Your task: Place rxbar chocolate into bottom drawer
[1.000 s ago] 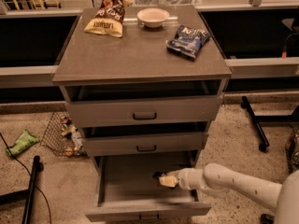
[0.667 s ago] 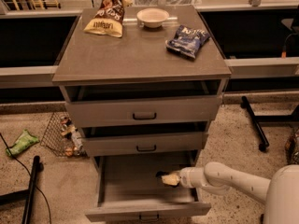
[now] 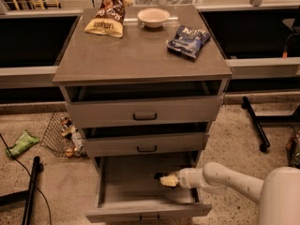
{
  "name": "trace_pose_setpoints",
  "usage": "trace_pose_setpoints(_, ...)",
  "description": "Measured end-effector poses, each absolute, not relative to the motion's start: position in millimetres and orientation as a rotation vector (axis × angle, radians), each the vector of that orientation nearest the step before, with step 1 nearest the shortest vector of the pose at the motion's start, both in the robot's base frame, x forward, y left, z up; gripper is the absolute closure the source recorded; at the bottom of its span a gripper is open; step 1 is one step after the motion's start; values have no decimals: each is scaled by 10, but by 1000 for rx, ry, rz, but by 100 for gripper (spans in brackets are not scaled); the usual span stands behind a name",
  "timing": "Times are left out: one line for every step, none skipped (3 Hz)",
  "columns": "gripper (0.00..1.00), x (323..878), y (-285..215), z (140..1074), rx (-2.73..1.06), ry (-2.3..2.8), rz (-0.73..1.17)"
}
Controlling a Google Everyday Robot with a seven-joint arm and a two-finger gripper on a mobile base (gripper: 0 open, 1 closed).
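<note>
The bottom drawer point(image 3: 140, 211) is pulled open, a deep grey box under two shallower drawers. My gripper point(image 3: 165, 179) reaches in from the right on a white arm and hangs inside the drawer, right of its middle, just above the floor. A small dark bar, the rxbar chocolate point(image 3: 158, 176), shows at the gripper's tip and is held there; most of it is hidden by the gripper.
On the cabinet top point(image 3: 136, 60) lie a yellow-and-brown snack bag point(image 3: 107, 18), a white bowl point(image 3: 153, 17) and a blue chip bag point(image 3: 188, 40). The top drawer point(image 3: 144, 111) and middle drawer point(image 3: 146, 144) stand slightly open. A wire basket point(image 3: 63, 135) and a black stand leg point(image 3: 255, 123) are on the floor.
The gripper has stayed inside the bottom drawer, shifting only slightly left and right. The dark bar has stayed at its tip.
</note>
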State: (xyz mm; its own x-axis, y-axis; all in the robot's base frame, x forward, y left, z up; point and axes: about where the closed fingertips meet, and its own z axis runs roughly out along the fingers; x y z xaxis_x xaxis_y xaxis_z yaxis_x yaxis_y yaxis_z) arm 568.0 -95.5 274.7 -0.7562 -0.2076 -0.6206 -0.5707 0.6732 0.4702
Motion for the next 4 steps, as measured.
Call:
trace_pose_setpoints(100, 5768, -777, 2530, -702, 2290, 984)
trace_pose_setpoints(100, 5836, -621, 2291, -766, 2278, 986)
trace_pose_setpoints(83, 5951, -573, 2116, -758, 2269, 967)
trace_pose_setpoints(62, 6039, -589, 1985, -720, 2268, 973)
